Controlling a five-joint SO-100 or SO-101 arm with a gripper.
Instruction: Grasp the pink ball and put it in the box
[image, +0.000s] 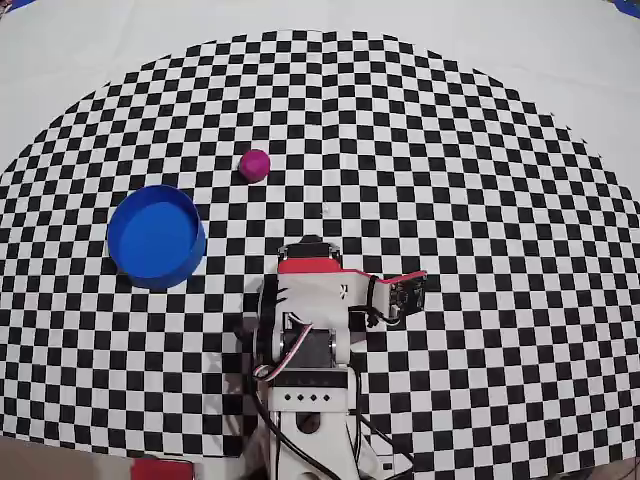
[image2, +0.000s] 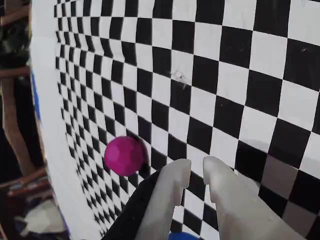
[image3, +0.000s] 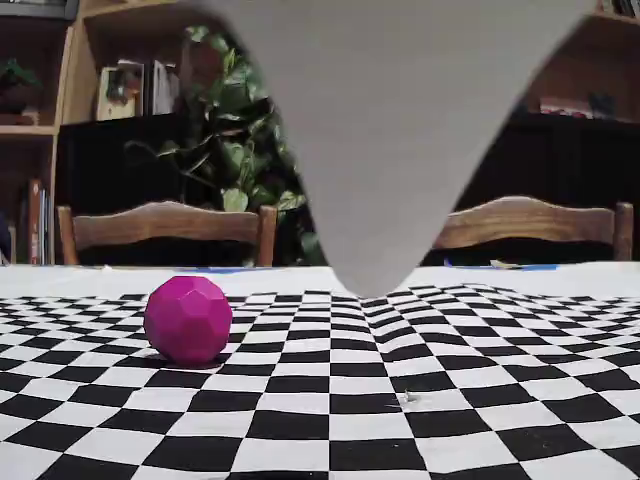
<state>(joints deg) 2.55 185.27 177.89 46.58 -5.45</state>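
Ball (image: 254, 164) rests free on the checkered table (image: 480, 150), just beside the box (image: 155, 236) — outside it. Tool (image2: 196, 167), fingers nearly together, holds nothing and sits well apart. Risk: a narrow or off-centre approach would nudge the ball rolling.

We read this as a home room, likely a living or dining area, not a lab. In the fixed view we see two wooden dining chairs (image3: 168, 228) pulled up at the far table edge, a leafy houseplant (image3: 238, 150) behind them, and a wooden bookshelf (image3: 70, 110) with books and small items at left. We also see the table covered with a black-and-white checkered cloth (image: 480, 180), which looks like a home-made setup laid over ordinary furniture.
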